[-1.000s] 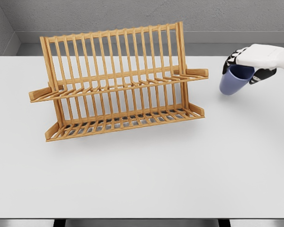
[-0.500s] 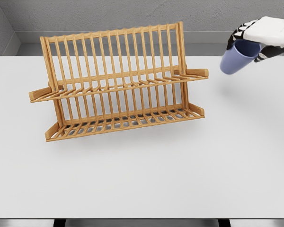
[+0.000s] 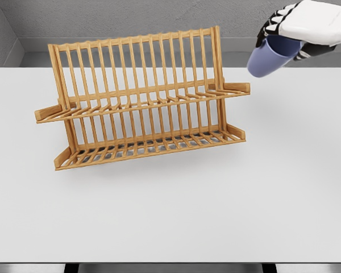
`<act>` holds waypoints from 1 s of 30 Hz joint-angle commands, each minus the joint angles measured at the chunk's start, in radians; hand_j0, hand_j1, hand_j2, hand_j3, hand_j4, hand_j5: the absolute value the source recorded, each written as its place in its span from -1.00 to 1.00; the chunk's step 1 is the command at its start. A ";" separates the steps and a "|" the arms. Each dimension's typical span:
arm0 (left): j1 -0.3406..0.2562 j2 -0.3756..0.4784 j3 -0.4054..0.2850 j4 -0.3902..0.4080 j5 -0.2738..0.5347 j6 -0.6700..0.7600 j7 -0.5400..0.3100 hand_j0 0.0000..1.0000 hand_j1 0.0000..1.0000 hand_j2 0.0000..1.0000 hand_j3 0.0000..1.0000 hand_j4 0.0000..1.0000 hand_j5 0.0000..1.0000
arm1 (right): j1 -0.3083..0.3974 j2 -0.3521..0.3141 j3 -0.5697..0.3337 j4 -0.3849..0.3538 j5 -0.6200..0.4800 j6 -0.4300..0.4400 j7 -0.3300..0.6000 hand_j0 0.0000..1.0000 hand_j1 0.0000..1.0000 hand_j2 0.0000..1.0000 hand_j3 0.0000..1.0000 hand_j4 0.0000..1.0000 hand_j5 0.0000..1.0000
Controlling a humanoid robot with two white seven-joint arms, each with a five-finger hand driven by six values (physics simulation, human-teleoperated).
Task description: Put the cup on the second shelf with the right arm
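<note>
Head view: the white bench (image 3: 170,216) stretches bare in front, a wooden two-tier dish rack (image 3: 142,102) standing farther back, left of centre. Beyond its right end, the right hand (image 3: 292,28) is curled around a tilted blue cup (image 3: 267,57), held in the air above the bench, apart from the rack. A grey wall (image 3: 102,17) stands behind

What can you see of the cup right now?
The cup is a plain blue-violet mug-like cup, smooth and matte, with no handle visible. It is held in the air by the right hand, whose dark fingers wrap its rim. It hangs tilted, base pointing down-left, above the white table and to the upper right of the wooden dish rack, touching neither.
</note>
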 commanded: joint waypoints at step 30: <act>0.000 0.000 0.000 0.000 0.000 0.000 0.001 1.00 1.00 1.00 1.00 1.00 1.00 | 0.035 0.056 0.075 -0.234 -0.001 0.007 -0.001 0.30 0.30 0.30 0.30 0.30 0.30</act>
